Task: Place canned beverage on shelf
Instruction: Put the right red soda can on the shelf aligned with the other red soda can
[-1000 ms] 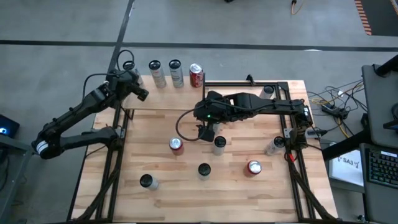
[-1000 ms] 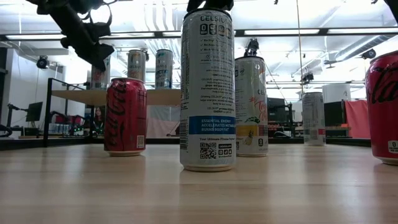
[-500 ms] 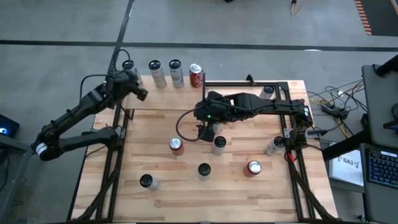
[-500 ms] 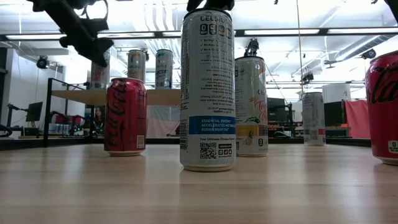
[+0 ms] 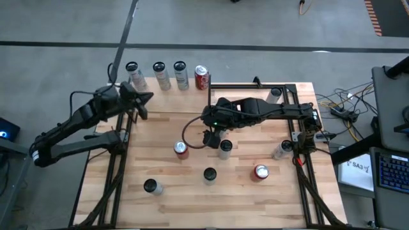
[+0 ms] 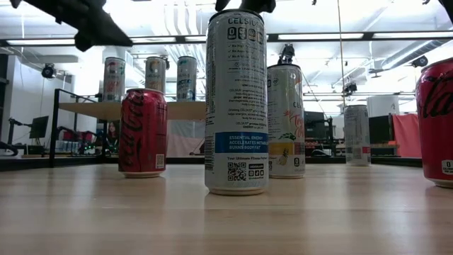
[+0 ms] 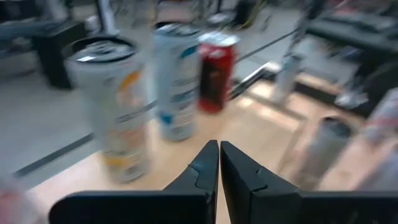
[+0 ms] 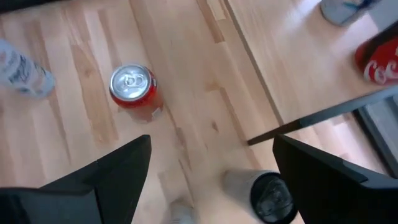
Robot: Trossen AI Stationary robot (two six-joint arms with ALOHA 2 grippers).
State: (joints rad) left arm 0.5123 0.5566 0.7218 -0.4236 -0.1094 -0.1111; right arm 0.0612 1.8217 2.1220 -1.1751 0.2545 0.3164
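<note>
The left gripper (image 5: 144,98) has its fingers pressed together and carries nothing. It hangs just in front of the shelf (image 5: 148,96), at the near edge, with its arm trailing off toward the table's left side. In the left wrist view the closed fingertips (image 7: 219,163) point at the cans standing on the shelf.

Four cans stand upright in a row on the shelf: a pale can (image 5: 132,69) at the left end, two silver cans (image 5: 159,68) (image 5: 180,67) next to it, and a red can (image 5: 202,75) at the right end.

The right gripper (image 5: 211,137) stands wide open and holds nothing, hovering over the table (image 5: 255,198) in front of the shelf's right end. Just beside it on the tabletop stand a red can (image 5: 181,148) and a pale can (image 5: 225,147); the right wrist view shows the red can (image 8: 132,87) ahead of the spread fingers.

Farther from the shelf stand a dark-topped can (image 5: 209,174), another (image 5: 151,186), a red can (image 5: 261,171) and a pale can (image 5: 282,149) by the right frame post.
</note>
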